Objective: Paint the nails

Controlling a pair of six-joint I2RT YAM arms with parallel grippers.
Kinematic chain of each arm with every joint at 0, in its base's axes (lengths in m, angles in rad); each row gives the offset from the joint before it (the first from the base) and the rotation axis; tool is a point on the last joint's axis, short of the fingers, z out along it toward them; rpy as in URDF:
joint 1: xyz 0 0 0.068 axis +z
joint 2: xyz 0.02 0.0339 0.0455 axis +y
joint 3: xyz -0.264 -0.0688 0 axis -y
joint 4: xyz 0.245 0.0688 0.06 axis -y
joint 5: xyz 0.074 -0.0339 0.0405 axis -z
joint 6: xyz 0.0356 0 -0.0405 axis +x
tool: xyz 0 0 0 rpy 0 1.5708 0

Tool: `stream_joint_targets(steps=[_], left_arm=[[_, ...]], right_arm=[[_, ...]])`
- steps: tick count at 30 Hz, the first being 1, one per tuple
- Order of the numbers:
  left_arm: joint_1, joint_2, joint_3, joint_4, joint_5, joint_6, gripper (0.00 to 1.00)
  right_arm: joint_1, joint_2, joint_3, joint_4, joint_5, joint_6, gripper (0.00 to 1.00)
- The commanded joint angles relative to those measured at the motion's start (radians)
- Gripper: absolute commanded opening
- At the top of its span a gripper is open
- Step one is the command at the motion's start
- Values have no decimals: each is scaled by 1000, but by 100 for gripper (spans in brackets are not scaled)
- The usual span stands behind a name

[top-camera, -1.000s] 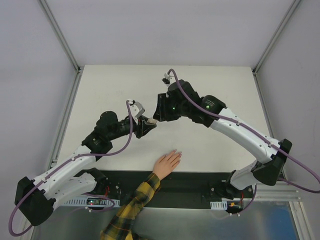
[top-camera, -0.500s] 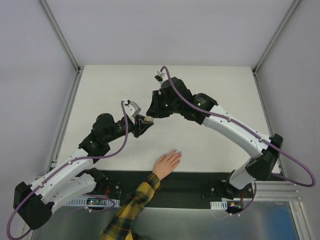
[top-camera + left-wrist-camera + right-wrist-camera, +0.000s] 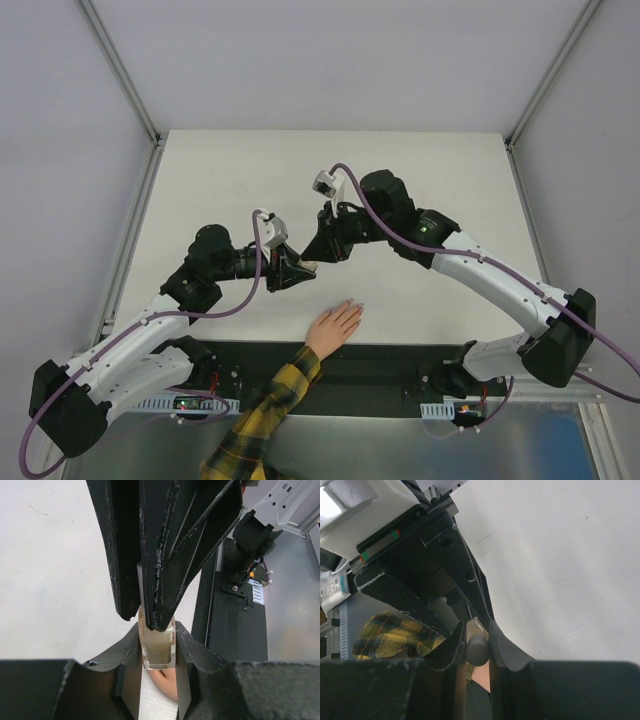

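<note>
Left gripper point(image 3: 156, 632) was clenched on the small beige bottle point(image 3: 158, 650), one finger flat against each side. The bottle was held upright in the left wrist view. Right gripper point(image 3: 476, 632) was brought in from the opposite side and clamped on the rounded grey cap point(image 3: 477, 650) at the bottle's top, both fingers touching it. In the top view the two grippers were met tip to tip over the white table point(image 3: 230, 180), near its middle. The human hand point(image 3: 335, 325) was laid flat, palm down, at the table's near edge between the two arm bases, fingers spread toward the grippers. The nails point(image 3: 356, 306) were seen at the fingertips, pale, near the grippers but clearly apart from them, untouched. A yellow-and-black plaid sleeve point(image 3: 262, 410) was seen running back from the wrist. Nail colour was pale pinkish.
</note>
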Motion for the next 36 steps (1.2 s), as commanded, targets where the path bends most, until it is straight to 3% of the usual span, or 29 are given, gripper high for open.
stream_joint_targets(steps=[1, 6, 7, 9, 10, 13, 15, 18, 23, 32, 36], left_arm=[[-20, -43, 30, 136, 99, 34, 0], [-20, -52, 33, 99, -83, 42, 0], [-20, -54, 32, 97, -107, 41, 0], [-20, -55, 26, 94, -166, 39, 0], [-20, -54, 26, 93, -189, 39, 0], [-20, -54, 26, 89, -242, 27, 0], [-20, -57, 24, 88, -271, 22, 0], [-19, -61, 27, 73, -357, 10, 0], [-20, -69, 29, 54, -515, -4, 0], [-20, -80, 29, 39, -587, 1, 0], [-22, -90, 27, 40, -567, 4, 0]], right_arm=[[17, 0, -21, 142, -99, -3, 0], [22, -25, 3, 99, 144, 126, 2], [20, -26, 16, 79, 185, 148, 16], [22, -29, 56, 24, 277, 221, 29], [20, -25, 78, -39, 312, 243, 46], [22, -8, 141, -96, 364, 321, 60], [32, 1, 172, -120, 423, 358, 62], [69, 12, 229, -194, 591, 392, 63], [144, 101, 342, -285, 812, 436, 54], [187, 245, 478, -297, 877, 453, 41], [187, 250, 455, -250, 857, 439, 27]])
